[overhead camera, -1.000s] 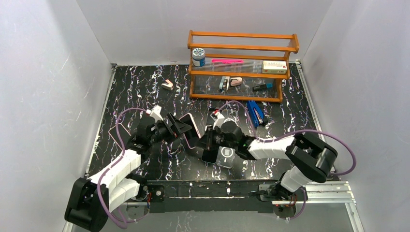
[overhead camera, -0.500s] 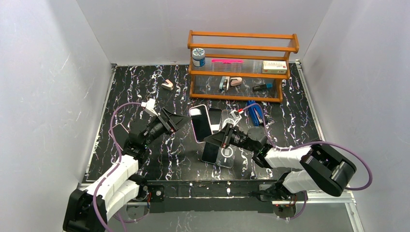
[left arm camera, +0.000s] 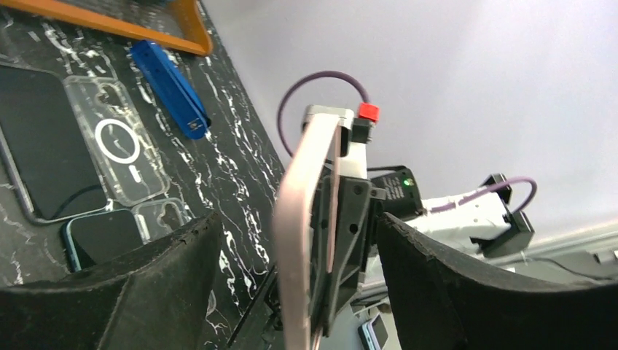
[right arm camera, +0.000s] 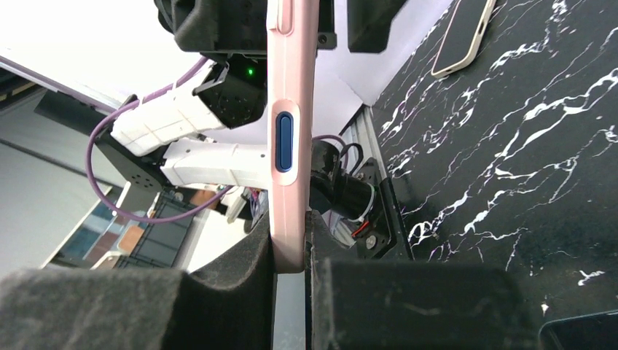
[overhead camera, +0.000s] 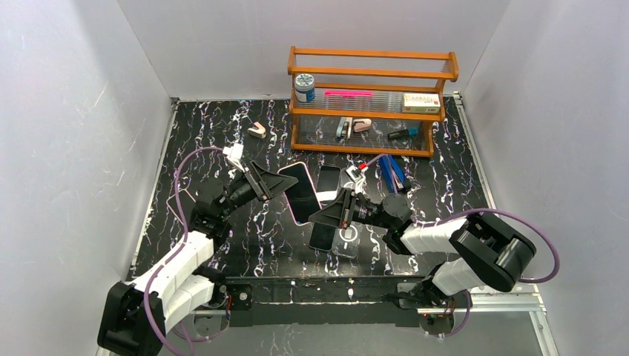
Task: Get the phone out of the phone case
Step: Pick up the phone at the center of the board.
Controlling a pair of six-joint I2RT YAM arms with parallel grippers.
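Grip check: right gripper (right arm camera: pixel 290 244) pressed together on one end of the pink phone case (right arm camera: pixel 291 87), foam pads (right arm camera: pixel 240 270) touching both faces of it. Case stands edge-on in the right wrist view, blue side button (right arm camera: pixel 283 142) facing the camera. Left gripper (left arm camera: pixel 295 222) spread wide, one finger on each side of the case. Left wrist view shows a gap between each finger and the case, so no contact. Phone (overhead camera: pixel 302 191) seated in the case, dark screen turned up toward the overhead camera, pink rim round it. Both held off the table (overhead camera: pixel 222 126) between the two grippers, on the near side of the wooden rack (overhead camera: pixel 371 100), in front of its left end. Flat on the table, also on the near side of the rack: clear case with a white ring (overhead camera: pixel 346 239), dark phone (overhead camera: pixel 321 237) just beside it, blue stapler (overhead camera: pixel 392 174) closest to the rack. Writing: white box (overhead camera: pixel 421 102) on the rack's upper shelf carries print, too small to read
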